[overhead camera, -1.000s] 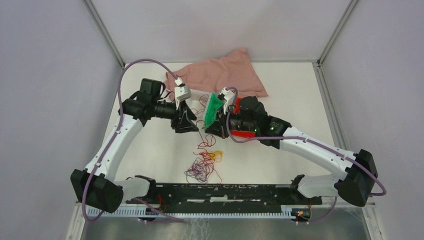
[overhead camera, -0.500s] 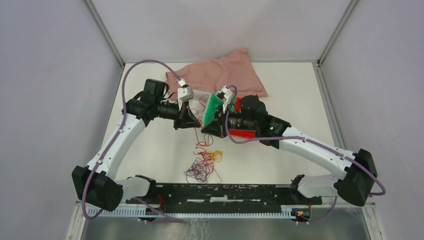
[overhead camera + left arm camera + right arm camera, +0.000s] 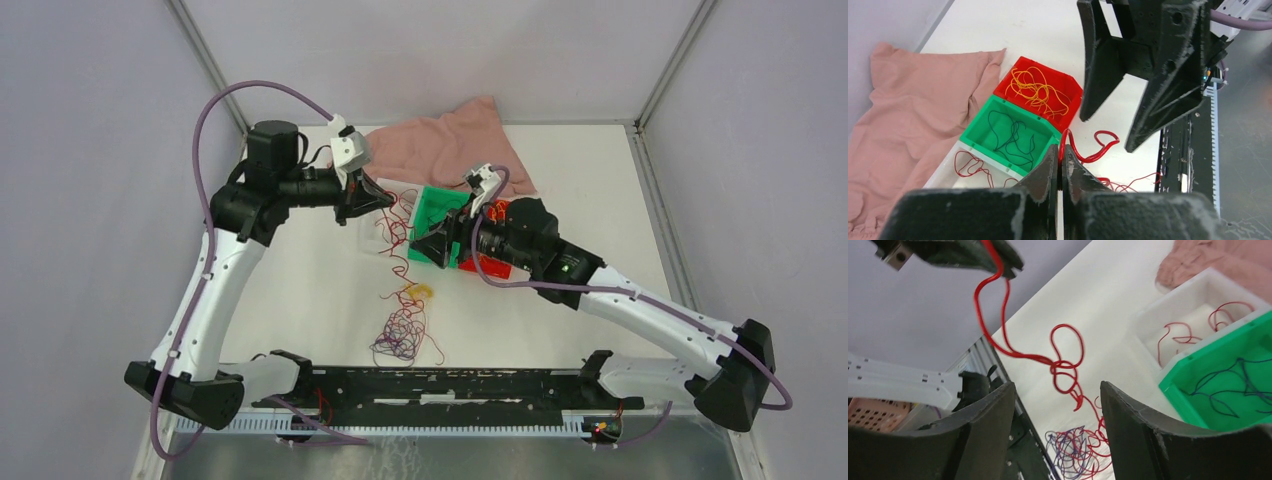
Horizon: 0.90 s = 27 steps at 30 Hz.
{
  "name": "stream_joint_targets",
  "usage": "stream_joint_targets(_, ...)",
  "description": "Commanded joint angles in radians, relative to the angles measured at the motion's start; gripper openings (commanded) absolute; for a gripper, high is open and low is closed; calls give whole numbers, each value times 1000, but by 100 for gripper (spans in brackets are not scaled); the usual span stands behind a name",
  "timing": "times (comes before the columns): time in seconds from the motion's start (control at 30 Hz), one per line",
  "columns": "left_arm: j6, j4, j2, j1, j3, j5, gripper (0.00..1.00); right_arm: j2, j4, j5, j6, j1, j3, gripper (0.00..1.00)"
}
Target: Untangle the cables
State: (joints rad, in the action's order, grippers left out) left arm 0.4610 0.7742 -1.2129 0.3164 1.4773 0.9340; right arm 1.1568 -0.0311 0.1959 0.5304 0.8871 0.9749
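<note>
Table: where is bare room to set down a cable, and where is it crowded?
Bare table lies far right, between the pink cloth and the right rail, and near left, between the left arm and the cable clump. The centre is crowded: three bins, a hanging red cable and both sets of jaws.

we have closed our left gripper (image 3: 1059, 152) on a red cable (image 3: 1062, 369) and drawn it up; our right gripper (image 3: 1057, 390) has let go, its jaws now spread.
</note>
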Motion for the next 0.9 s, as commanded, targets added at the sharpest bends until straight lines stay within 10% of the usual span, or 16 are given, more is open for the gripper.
stream_joint_targets(0.0, -86, -7, 34, 9, 39, -1, 3, -18, -141, -128, 13, -6, -14, 71)
stream_joint_targets(0.87, -406, -90, 48, 52, 147, 188, 3, 229, -374, -400, 138, 41, 10, 59)
